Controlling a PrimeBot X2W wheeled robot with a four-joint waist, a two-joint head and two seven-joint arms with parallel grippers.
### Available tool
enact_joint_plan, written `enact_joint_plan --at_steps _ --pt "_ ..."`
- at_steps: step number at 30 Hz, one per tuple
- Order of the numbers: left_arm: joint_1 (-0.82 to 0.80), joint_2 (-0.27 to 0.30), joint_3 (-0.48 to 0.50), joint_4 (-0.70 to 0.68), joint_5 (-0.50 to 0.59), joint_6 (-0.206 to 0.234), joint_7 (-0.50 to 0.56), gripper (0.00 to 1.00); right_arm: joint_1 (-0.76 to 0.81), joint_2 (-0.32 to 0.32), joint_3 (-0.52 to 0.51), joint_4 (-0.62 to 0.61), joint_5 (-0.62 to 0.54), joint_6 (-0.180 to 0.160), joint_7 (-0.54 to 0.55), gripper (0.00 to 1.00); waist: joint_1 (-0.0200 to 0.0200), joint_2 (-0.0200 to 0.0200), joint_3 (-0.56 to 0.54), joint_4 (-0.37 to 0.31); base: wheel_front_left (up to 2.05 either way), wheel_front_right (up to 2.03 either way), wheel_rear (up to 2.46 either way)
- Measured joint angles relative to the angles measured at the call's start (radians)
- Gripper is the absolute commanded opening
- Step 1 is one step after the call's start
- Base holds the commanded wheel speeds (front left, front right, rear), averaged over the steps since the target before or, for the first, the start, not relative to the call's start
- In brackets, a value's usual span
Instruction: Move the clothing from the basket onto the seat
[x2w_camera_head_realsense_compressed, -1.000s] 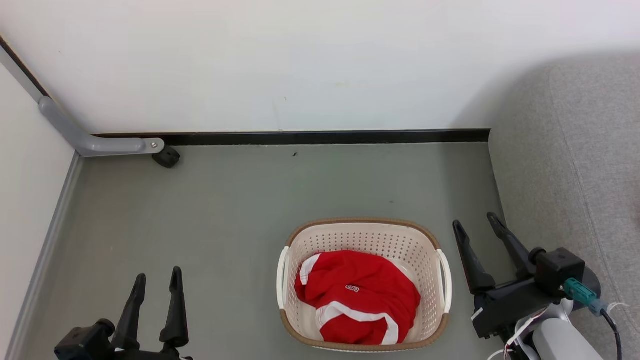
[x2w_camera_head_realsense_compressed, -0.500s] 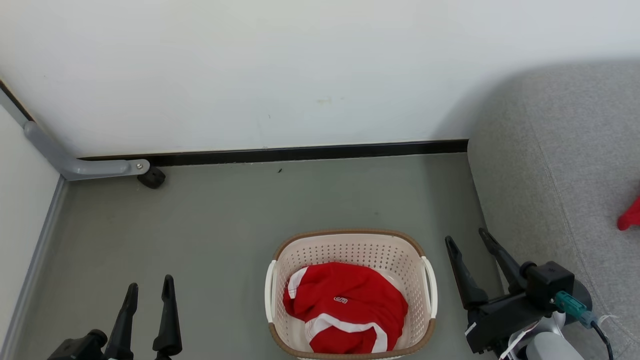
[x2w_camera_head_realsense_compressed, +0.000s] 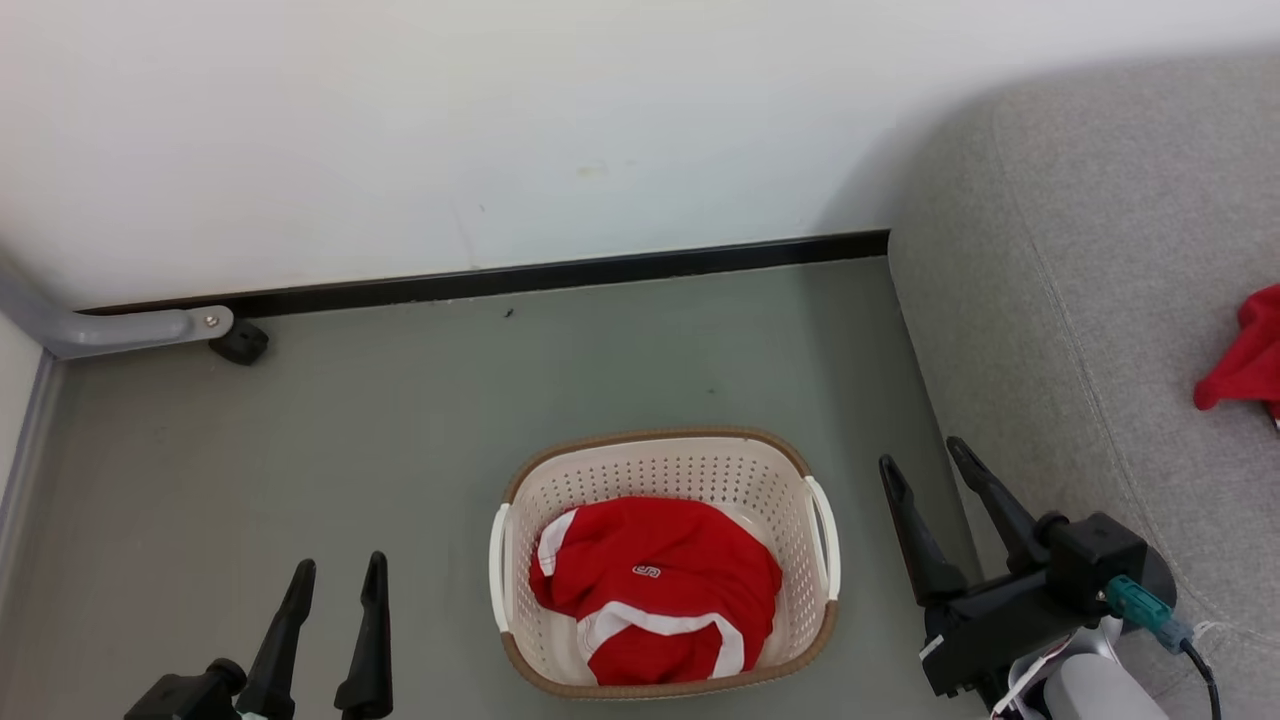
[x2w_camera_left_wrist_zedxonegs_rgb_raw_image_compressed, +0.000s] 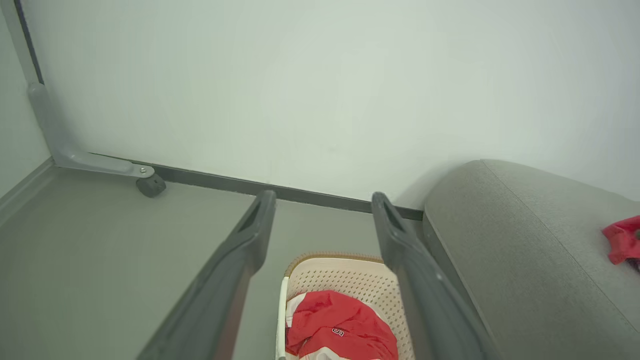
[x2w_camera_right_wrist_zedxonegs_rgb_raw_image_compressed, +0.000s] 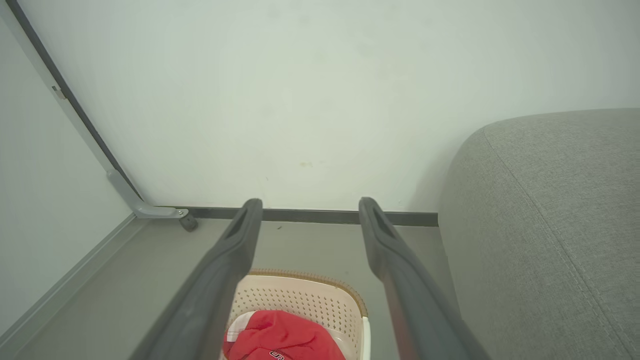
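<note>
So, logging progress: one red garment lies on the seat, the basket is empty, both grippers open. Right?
No: the basket holds a red logo garment, per the head view. A second garment lies on the seat; left gripper and right gripper are open.

Bright even light, soft shadow beside seat (x2w_camera_head_realsense_compressed: 1085, 340)

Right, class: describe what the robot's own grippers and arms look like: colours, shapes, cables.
The left gripper and right gripper each have two long, tapering black fingers on a black base. Behind the right one sit a teal connector with a black cable, thin white wires and a pale grey rounded forearm.
</note>
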Motion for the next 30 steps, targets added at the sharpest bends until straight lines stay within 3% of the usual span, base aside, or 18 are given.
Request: enact_joint_plan --at_steps 9,30 --pt "-0.065 0.025 -0.045 0.008 0.02 -0.023 0.013 1.0 -0.012 0.015 0.018 -0.046 -0.017 0.0 0.0 1.0 0.0 0.0 0.089 -0.056 0.0 0.0 0.0" --pt "-0.322 0.093 -0.124 0.076 0.097 -0.035 0.207 1.0 -0.094 0.038 0.158 -0.101 -0.052 0.0 0.0 1.0 0.0002 0.0001 0.38 -0.202 0.0 0.0 0.0"
